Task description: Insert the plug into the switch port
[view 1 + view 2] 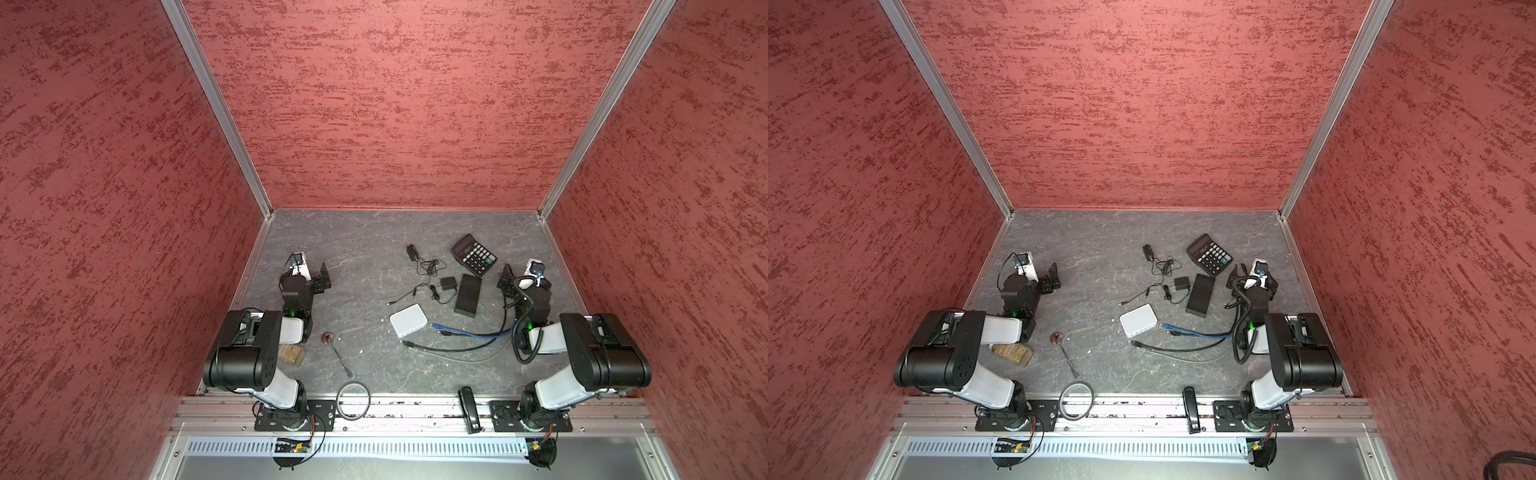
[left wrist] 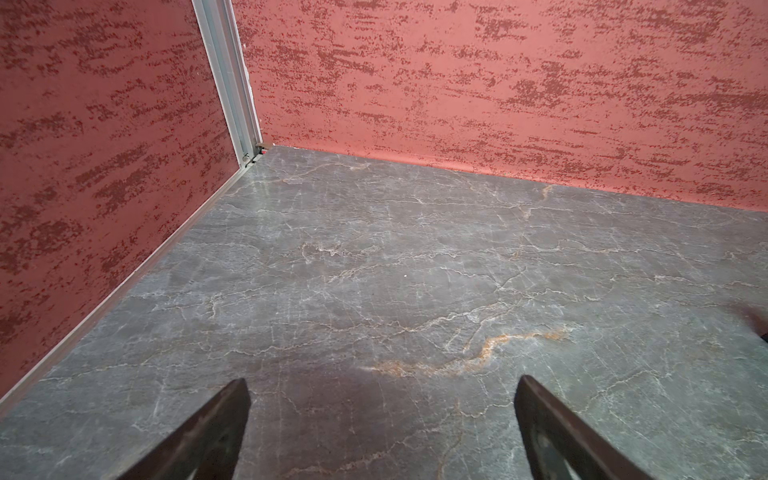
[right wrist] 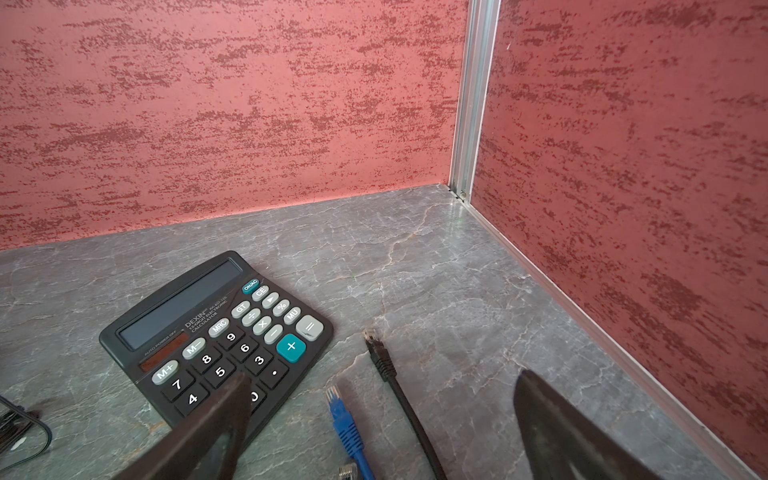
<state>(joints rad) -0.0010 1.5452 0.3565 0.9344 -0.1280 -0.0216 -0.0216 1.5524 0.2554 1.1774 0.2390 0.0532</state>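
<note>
The white switch (image 1: pixel 408 320) (image 1: pixel 1138 320) lies flat at mid-table in both top views. Blue (image 1: pixel 469 331), black (image 1: pixel 449 350) and grey cables run from beside it toward the right arm. Near the switch lie a blue plug (image 1: pixel 434 327) and a black plug (image 1: pixel 405 343), none inserted. In the right wrist view a blue plug (image 3: pixel 338 405) and a black plug (image 3: pixel 376 349) lie on the table between the fingers of my right gripper (image 3: pixel 382 386) (image 1: pixel 505 276), which is open and holds nothing. My left gripper (image 2: pixel 382 390) (image 1: pixel 324 276) is open over bare table at the left.
A black calculator (image 1: pixel 473 254) (image 3: pixel 216 332) sits beside the right gripper, both fingers clear of its keys. A black box (image 1: pixel 468 295) and two power adapters (image 1: pixel 448 284) with thin leads lie behind the switch. A spoon (image 1: pixel 338 353) and a ring (image 1: pixel 353 401) lie front left. Red walls enclose three sides.
</note>
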